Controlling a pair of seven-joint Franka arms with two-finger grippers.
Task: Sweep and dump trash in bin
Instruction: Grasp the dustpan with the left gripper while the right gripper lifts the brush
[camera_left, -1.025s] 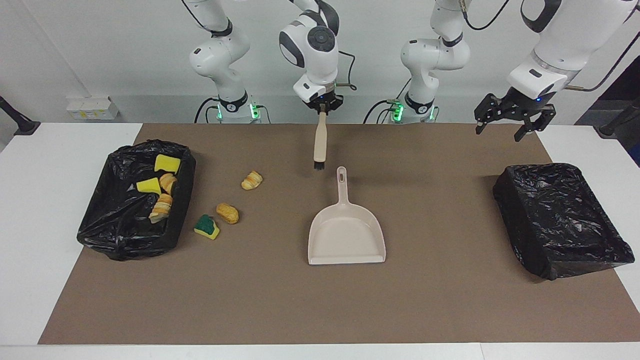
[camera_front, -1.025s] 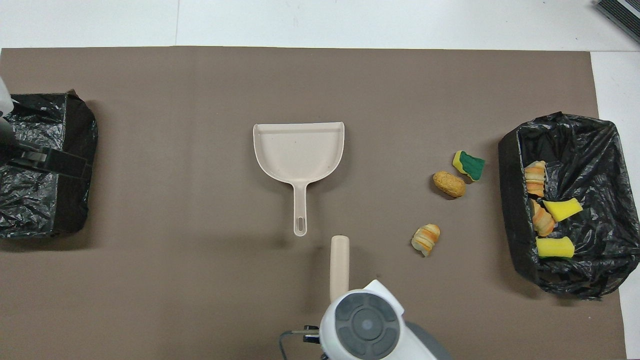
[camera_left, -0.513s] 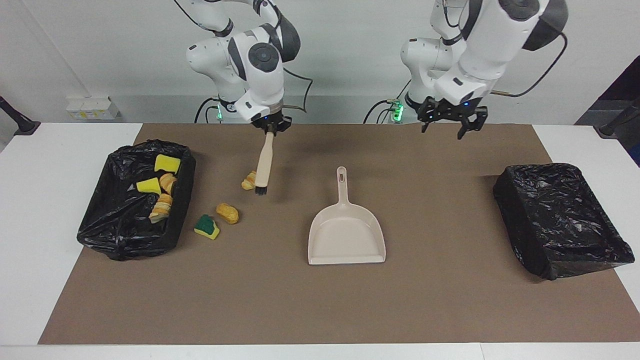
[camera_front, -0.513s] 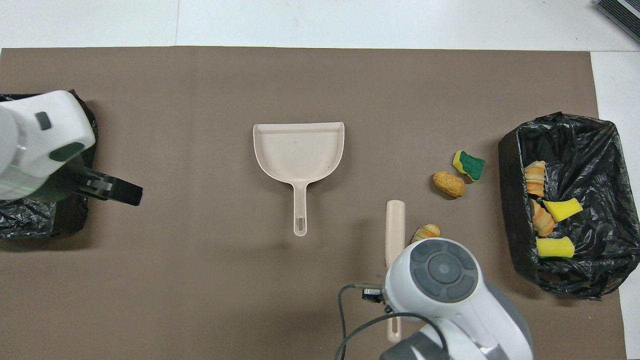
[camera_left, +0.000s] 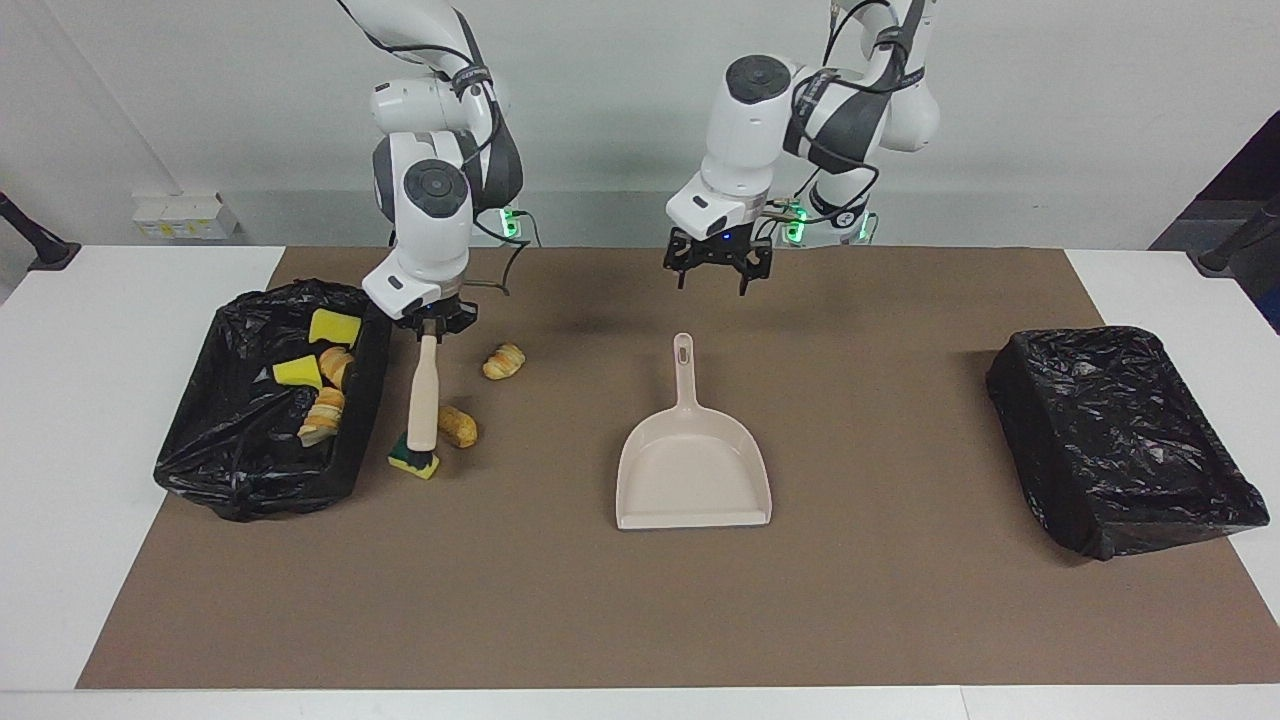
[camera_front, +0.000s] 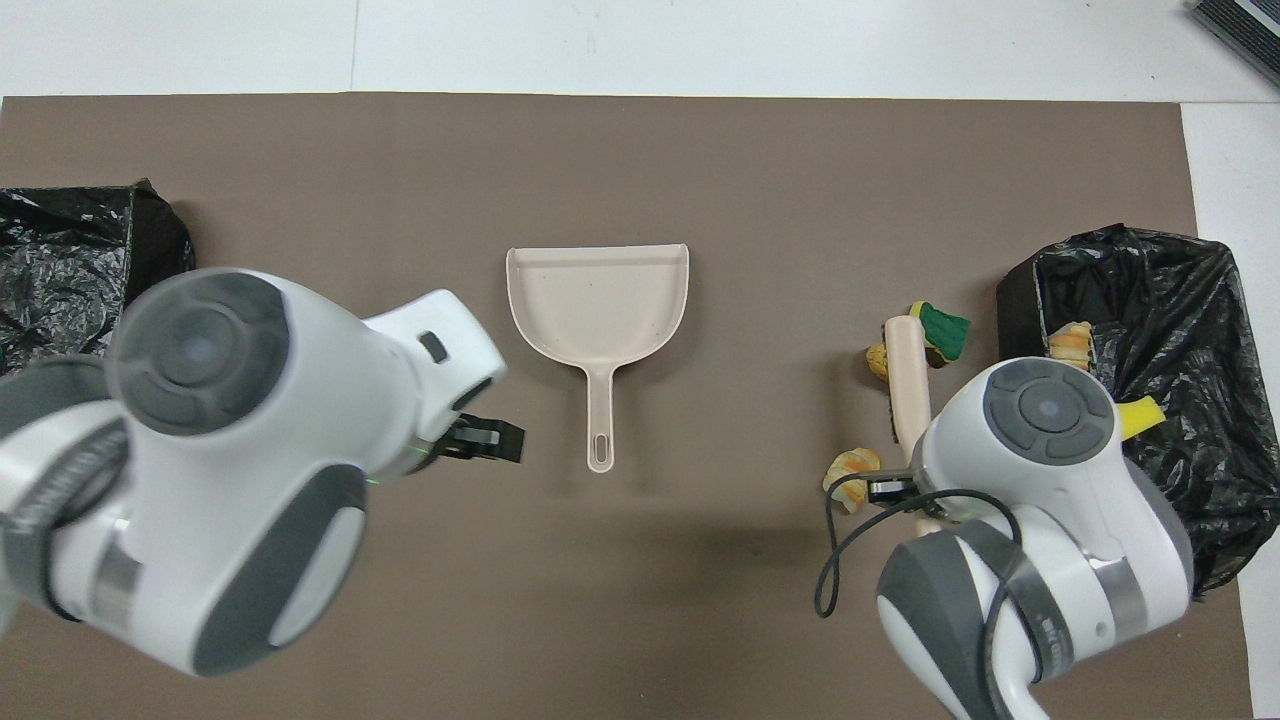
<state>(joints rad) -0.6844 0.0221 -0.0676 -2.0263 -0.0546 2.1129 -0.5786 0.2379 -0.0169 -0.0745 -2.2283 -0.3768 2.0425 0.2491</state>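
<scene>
Both arms have glossy white rounded shells with dark grey joint bands and round grey end caps. Black cables loop along them. Green lights glow at the bases, and each black gripper shows a small blue light.

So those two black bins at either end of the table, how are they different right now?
The bin at the right arm's end holds scraps: two yellow sponge pieces and two bread-like lumps. The bin at the left arm's end shows no scraps. Three more scraps lie on the mat beside the first bin, where the brush in the right gripper comes down; nothing lies beside the second. Both are lined with crinkled black plastic and sit on the brown mat.
</scene>
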